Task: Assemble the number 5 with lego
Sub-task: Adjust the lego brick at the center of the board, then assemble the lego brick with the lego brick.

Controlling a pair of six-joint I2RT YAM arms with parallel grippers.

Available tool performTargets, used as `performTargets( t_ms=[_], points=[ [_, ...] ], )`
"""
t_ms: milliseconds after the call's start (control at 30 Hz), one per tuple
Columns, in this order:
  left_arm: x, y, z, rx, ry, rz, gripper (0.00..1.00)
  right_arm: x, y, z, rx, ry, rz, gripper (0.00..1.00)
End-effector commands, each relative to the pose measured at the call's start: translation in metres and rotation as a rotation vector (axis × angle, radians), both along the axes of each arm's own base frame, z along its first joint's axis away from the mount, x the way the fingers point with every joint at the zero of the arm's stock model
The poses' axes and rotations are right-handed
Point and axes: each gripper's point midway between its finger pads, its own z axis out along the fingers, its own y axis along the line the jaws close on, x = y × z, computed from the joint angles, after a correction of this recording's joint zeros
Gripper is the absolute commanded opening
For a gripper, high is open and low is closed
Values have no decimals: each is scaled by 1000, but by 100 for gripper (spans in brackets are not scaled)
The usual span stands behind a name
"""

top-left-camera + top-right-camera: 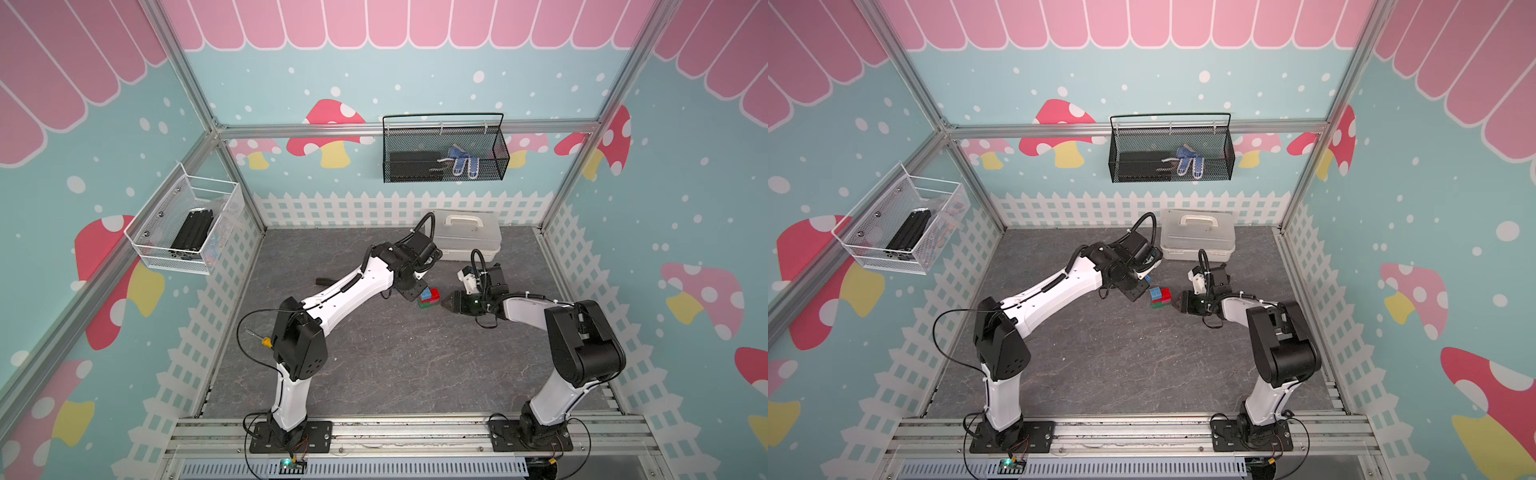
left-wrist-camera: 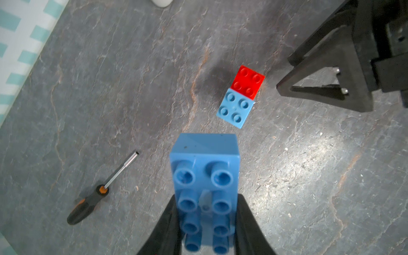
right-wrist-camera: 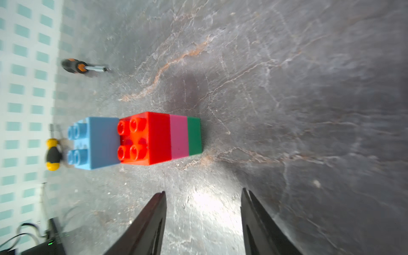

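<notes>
My left gripper [image 2: 206, 199] is shut on the long blue brick [image 2: 204, 167], studs facing the camera, held above the table beside the stack. The stack [image 1: 428, 298] stands mid-table in both top views: green brick [image 3: 194, 135] at the bottom, then pink [image 3: 178, 136], then red [image 3: 152, 138], with the small blue brick [image 3: 97, 143] on one half of the red one. From above, red [image 2: 248, 81] and small blue [image 2: 235, 108] studs show. My right gripper [image 3: 203, 191] stands open and empty, just right of the stack [image 1: 1160, 297], low over the table.
A black-and-orange screwdriver [image 2: 88, 205] lies left of the stack. A yellow-handled one [image 1: 266, 341] sits near the left wall. A white toolbox [image 1: 465, 232] stands at the back. Wire baskets [image 1: 444, 149] hang on the walls.
</notes>
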Motion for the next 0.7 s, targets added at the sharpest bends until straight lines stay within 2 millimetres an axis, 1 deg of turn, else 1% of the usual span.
performTargets(
  t_ms=[0,100,233,367,467,500,633,667],
  points=[
    [-6,-16,-6,15,66,-109,0,-6,6,23,84,9,95,57],
    [-6,-32,-10,-12,102,-159,0,-5,-1,29,107,35,111,57],
    [-1,-45,-15,-1,112,-217,0,1,-6,40,173,39,123,57],
    [-1,-47,-23,34,132,-266,0,6,-6,39,183,85,144,57],
    [0,-46,-27,52,134,-294,0,13,-3,41,223,108,148,57],
    [0,-45,-28,72,125,-339,0,14,-2,42,232,112,153,57],
    [3,-46,-32,91,118,-379,0,22,-2,39,236,133,145,57],
    [4,-46,-35,98,117,-385,0,22,1,44,264,132,161,57]
  ],
)
